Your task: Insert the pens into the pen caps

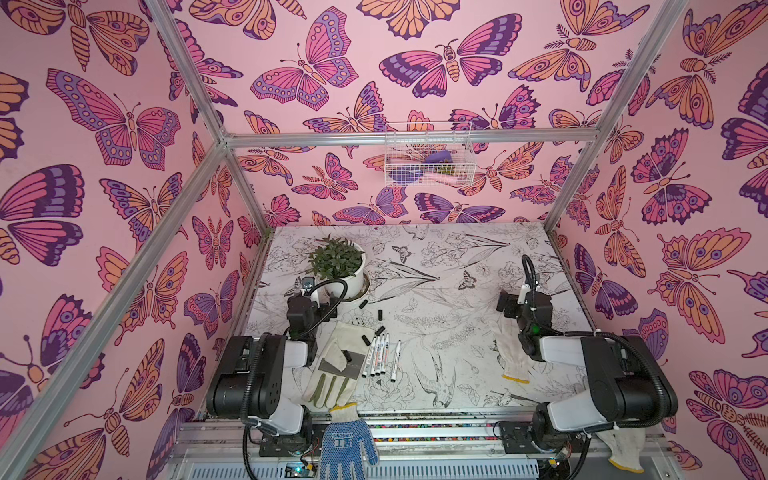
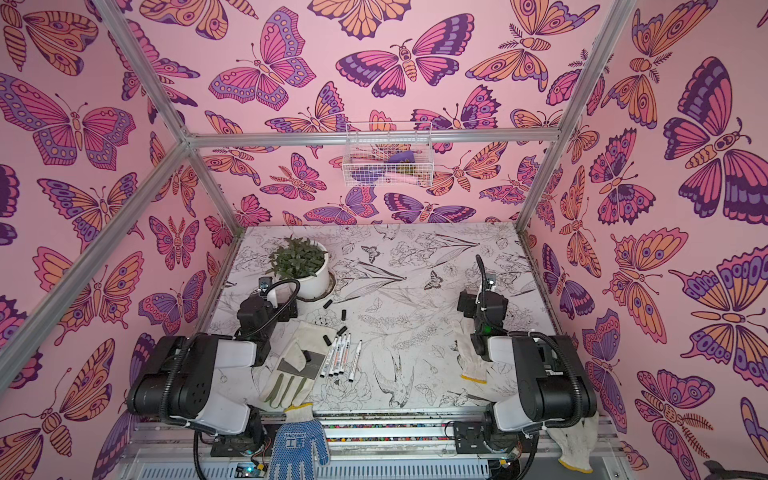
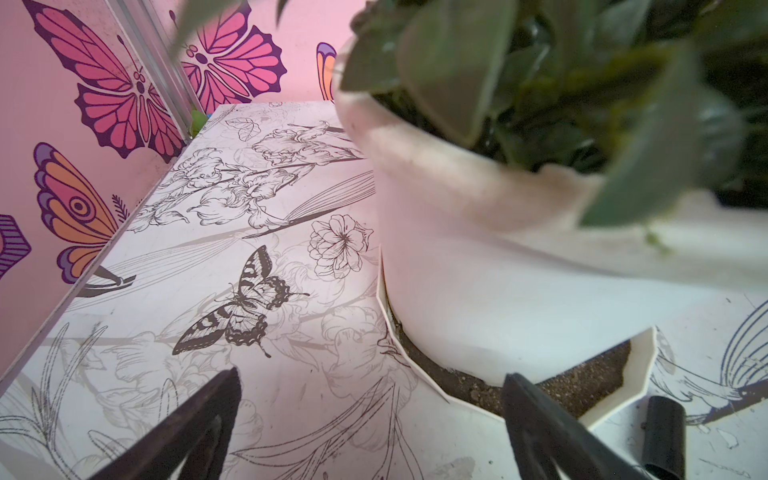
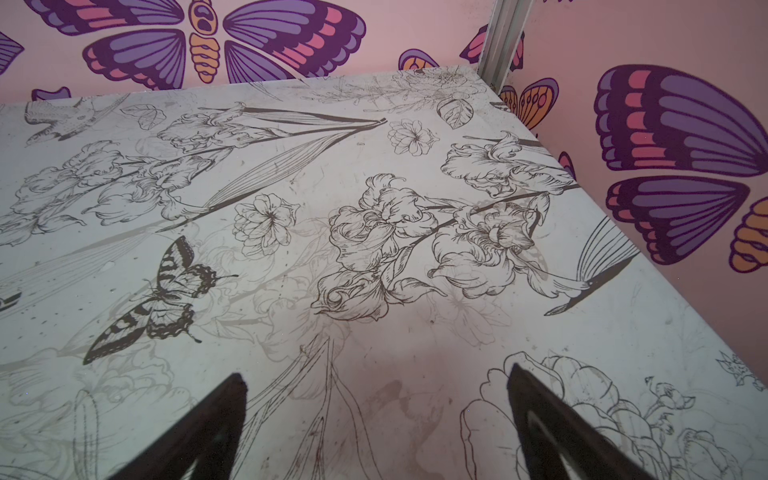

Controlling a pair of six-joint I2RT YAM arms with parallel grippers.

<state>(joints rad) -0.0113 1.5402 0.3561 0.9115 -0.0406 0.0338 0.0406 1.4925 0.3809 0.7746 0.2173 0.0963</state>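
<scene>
Since the near-left pens [image 1: 378,356] look light, stiff & slick, grab mid-barrel; pen caps [image 1: 380,314] prob. roll. Left gripper [image 3: 370,380] & right gripper [image 4: 374,376] both spread, empty.

In the left wrist view, the plant [image 3: 561,83] was blurred and cropped; one pen cap [image 3: 664,432] was cut off by the edge. Print on the pens [image 1: 379,355] was illegible.
</scene>
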